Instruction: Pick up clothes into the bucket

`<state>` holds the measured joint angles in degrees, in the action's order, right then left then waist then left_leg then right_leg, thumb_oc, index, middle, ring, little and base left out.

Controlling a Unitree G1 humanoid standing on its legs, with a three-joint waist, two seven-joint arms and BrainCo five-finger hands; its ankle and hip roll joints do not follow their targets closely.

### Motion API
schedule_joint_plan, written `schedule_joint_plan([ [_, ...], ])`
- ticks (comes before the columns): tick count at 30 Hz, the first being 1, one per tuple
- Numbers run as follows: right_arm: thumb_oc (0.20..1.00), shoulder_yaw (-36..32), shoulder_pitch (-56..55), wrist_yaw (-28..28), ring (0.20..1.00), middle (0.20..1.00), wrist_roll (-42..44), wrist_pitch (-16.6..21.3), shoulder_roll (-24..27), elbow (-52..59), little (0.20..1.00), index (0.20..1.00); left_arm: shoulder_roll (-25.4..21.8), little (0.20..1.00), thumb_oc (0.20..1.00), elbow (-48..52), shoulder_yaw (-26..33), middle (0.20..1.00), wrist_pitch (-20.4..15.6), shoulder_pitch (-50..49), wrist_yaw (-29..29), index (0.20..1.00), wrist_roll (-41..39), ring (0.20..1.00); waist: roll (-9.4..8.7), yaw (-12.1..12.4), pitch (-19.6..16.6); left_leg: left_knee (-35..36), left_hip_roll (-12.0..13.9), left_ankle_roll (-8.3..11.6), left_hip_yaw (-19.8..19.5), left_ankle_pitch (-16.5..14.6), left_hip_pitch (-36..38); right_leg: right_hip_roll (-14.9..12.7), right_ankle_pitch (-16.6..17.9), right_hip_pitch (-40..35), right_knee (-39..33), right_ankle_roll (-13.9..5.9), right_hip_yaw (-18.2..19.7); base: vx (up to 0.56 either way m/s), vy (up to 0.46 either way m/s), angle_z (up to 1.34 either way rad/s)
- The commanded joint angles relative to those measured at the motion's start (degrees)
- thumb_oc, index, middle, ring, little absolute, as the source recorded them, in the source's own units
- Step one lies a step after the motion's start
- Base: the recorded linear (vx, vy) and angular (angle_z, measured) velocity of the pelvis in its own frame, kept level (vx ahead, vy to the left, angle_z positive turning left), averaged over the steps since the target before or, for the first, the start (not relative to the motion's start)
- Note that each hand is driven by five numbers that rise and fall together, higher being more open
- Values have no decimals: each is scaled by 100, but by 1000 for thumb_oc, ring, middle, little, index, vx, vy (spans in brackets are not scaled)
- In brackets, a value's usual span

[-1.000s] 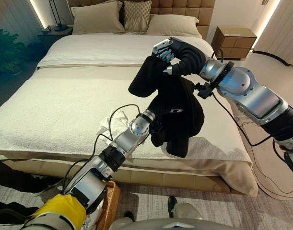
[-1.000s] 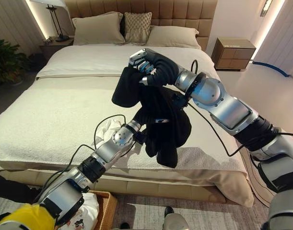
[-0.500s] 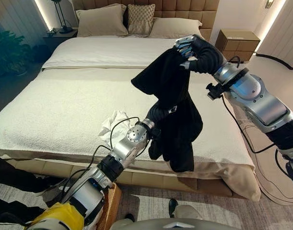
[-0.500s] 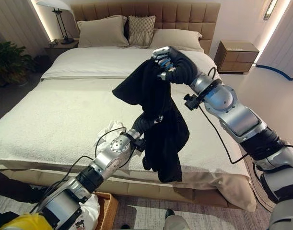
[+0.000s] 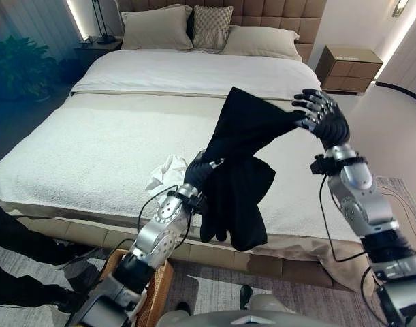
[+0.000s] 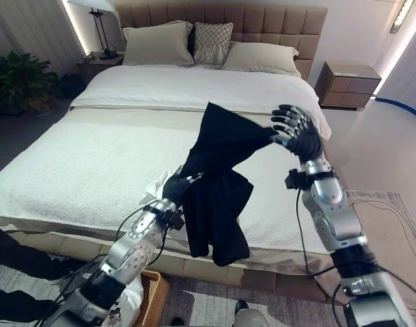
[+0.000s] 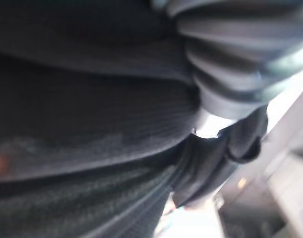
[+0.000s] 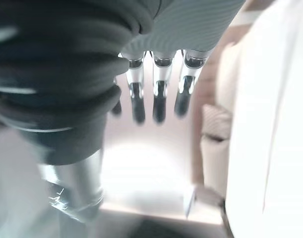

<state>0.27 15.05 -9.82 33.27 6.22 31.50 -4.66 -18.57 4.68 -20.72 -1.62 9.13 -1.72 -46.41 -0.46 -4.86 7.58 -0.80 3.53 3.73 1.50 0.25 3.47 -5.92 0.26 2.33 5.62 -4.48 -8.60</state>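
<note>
A black garment (image 5: 238,180) hangs in front of the bed's near edge. My left hand (image 5: 196,172) is shut on it at mid-height; in the left wrist view the black folds (image 7: 91,124) bunch tight against the hand. The garment's upper corner (image 6: 235,133) stretches up and right to my right hand (image 5: 322,117), and its tip touches the hand near the thumb. That hand's fingers (image 8: 158,101) are straight and spread, open. A wicker basket (image 5: 156,293) stands on the floor below my left arm, with white cloth (image 6: 129,300) in it.
A crumpled white cloth (image 5: 165,172) lies on the cream bed (image 5: 92,150) left of my left hand. Pillows (image 5: 150,27) line the headboard. A nightstand (image 5: 347,65) stands far right. A person's dark legs (image 5: 17,252) are at the left, by the bed's corner.
My right hand has swung right and lower, and its fingers have gone from curled on the garment's top to spread. The garment now stretches sideways between the hands. The camera shifted too.
</note>
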Motion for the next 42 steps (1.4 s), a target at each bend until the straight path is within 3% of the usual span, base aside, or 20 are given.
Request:
schedule_joint_plan([
  [1, 1000, -849, -11, -202, 1000, 1000, -276, 295, 127, -245, 1000, 1000, -371, 200, 200, 856, 886, 200, -581, 11, 81, 200, -310, 200, -262, 114, -80, -693, -193, 23, 20, -477, -393, -340, -213, -491, -266, -351, -281, -2, -8, 4],
  [5, 1000, -1107, -1125, -70, 1000, 1000, -521, 167, -606, -821, 1000, 1000, -450, 200, 200, 1578, 1622, 200, -792, -196, 162, 200, -400, 200, -210, 134, 11, -689, -236, 24, -84, -465, -441, -328, -274, -484, -220, -306, -338, 5, -8, 7],
  [13, 1000, -999, -1825, 152, 1000, 1000, -1183, -137, -933, -2677, 1000, 1000, -874, 200, 200, 2168, 2585, 200, -1185, -327, 142, 200, -422, 200, -137, 216, 115, -702, -305, 59, -311, -420, -552, -362, -375, -436, -71, -264, -506, -1, -11, 17],
  [16, 1000, -829, -2095, 252, 1000, 1000, -1540, -275, -1098, -3950, 1000, 1000, -1313, 200, 200, 2193, 3346, 200, -1420, -601, -37, 200, -212, 200, -62, 357, 198, -752, -357, 92, -511, -424, -618, -394, -445, -454, 4, -241, -667, 4, -2, 25],
  [18, 1000, -845, -2107, 278, 1000, 1000, -1518, -273, -1127, -4010, 1000, 1000, -1304, 200, 200, 2203, 3448, 200, -1459, -655, -57, 200, -227, 200, -66, 358, 193, -739, -383, 90, -551, -383, -662, -406, -430, -433, 0, -241, -710, -1, 1, 28],
  [21, 1000, -661, -2145, 405, 1000, 1000, -1679, -371, -1241, -5144, 1000, 1000, -1755, 200, 200, 2065, 4131, 200, -1658, -917, -237, 200, 24, 200, -21, 542, 237, -766, -447, 116, -739, -350, -752, -436, -445, -459, 9, -234, -911, -1, -4, 27],
  [27, 1000, -537, -2108, 502, 1000, 1000, -1725, -443, -1343, -5987, 1000, 1000, -2042, 200, 200, 1837, 4734, 200, -1816, -1200, -460, 200, 190, 200, 7, 755, 297, -808, -511, 141, -1016, -308, -893, -468, -468, -504, -25, -235, -1168, -6, -5, 33],
  [33, 1000, -432, -2114, 526, 1000, 1000, -1710, -419, -1420, -5959, 1000, 1000, -1811, 200, 200, 1655, 4689, 200, -1799, -1297, -539, 200, 240, 200, -30, 829, 357, -855, -566, 146, -1192, -288, -988, -491, -495, -536, -21, -220, -1297, -10, 3, 28],
  [38, 1000, -402, -2029, 495, 1000, 1000, -1691, -407, -1426, -5874, 1000, 1000, -1355, 200, 200, 1224, 4119, 200, -1445, -1627, -321, 200, 263, 200, -66, 837, 493, -925, -596, 126, -1267, -284, -1084, -523, -496, -471, 45, -204, -1319, -21, 11, 5],
  [42, 1000, -404, -2009, 471, 1000, 1000, -1692, -403, -1394, -5779, 1000, 1000, -1249, 200, 200, 936, 3954, 200, -1235, -1918, -309, 200, 537, 200, -72, 836, 583, -984, -595, 114, -1286, -282, -1168, -538, -493, -393, 95, -200, -1300, -45, 20, 3],
])
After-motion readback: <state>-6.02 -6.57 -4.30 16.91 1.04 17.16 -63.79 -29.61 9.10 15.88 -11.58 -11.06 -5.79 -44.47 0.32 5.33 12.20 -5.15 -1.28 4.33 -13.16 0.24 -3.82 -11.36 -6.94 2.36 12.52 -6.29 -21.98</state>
